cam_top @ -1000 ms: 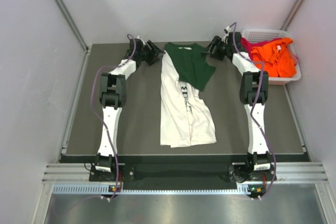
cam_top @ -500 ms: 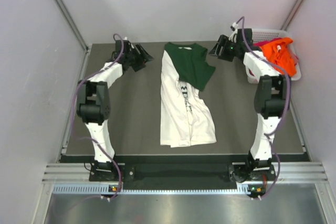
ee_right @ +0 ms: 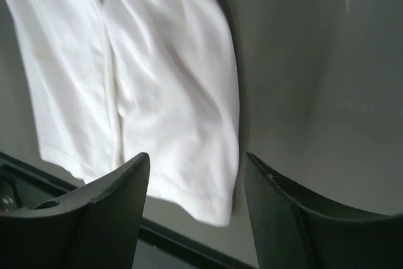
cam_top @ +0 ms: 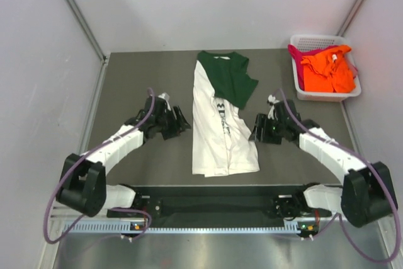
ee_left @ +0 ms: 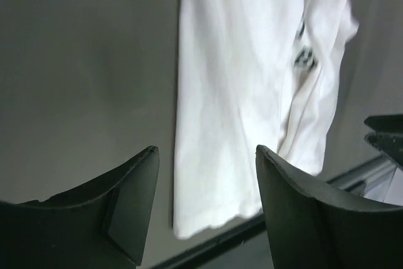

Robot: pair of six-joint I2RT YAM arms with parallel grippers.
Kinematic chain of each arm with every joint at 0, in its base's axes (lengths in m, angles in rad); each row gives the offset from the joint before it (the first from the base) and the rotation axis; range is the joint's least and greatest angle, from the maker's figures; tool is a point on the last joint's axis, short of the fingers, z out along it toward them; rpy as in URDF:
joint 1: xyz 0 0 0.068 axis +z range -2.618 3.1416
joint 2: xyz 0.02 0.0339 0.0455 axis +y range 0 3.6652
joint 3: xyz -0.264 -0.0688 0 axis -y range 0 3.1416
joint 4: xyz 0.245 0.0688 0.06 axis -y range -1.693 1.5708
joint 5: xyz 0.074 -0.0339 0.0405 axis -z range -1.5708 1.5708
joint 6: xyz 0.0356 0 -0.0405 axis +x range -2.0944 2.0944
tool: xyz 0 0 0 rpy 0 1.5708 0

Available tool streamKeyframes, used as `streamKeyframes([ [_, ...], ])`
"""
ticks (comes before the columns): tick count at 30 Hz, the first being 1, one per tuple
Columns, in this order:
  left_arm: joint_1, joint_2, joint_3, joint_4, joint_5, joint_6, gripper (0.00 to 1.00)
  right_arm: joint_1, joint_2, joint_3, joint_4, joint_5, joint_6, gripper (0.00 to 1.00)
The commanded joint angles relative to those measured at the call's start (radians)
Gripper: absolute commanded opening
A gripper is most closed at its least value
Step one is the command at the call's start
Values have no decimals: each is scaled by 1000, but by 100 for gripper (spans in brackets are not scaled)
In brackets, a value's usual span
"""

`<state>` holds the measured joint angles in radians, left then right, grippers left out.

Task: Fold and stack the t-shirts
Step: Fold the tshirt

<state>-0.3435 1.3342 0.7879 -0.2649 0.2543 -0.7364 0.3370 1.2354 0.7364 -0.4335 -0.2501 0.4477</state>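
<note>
White basket (cam_top: 330, 96): orange tee (cam_top: 327, 70), magenta tee (cam_top: 296, 62) inside | L gripper (cam_top: 181, 122) spread | R gripper (cam_top: 257, 130) spread

The white shirt (cam_top: 220, 146) is soft, matt cloth, lightly creased; the orange shirt (cam_top: 329, 70) is matt cloth too. The table (cam_top: 138, 80) is dark, matt and smooth. The basket (cam_top: 327, 96) is white lattice plastic. The fingers (ee_left: 129, 203) look like dull black plastic. The rail (cam_top: 359, 206) is brushed metal.

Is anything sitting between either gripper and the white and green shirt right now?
Nothing visible. The left gripper and right gripper stand open on either side of the white t-shirt, with only bare table between each and its edges.
</note>
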Motion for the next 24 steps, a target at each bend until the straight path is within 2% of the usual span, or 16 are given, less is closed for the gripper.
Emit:
streamKeyframes([
  [1,-103,-127,-90,-66,-46,-43,67,75,-177,-101,-54,106,87,61],
  [2,-153,-145,-132,-72,-50,-63,67,86,-204,-156,-60,107,126,60],
  [7,-250,-217,-228,-54,-72,-173,65,129,-298,-245,-53,123,197,55],
  [14,-308,-149,-286,9,-50,-221,63,145,-199,-342,87,28,221,53],
  [17,-316,-122,-320,65,-18,-244,62,157,-160,-357,111,21,227,47],
  [19,-325,-116,-326,79,-15,-253,61,166,-165,-367,117,21,233,38],
  [20,-328,-115,-326,79,-13,-254,60,172,-165,-368,116,20,236,38],
  [23,-342,-110,-329,88,-10,-265,60,191,-180,-373,108,26,247,23],
  [24,-342,-107,-329,96,-7,-268,60,195,-183,-373,104,29,247,15],
])
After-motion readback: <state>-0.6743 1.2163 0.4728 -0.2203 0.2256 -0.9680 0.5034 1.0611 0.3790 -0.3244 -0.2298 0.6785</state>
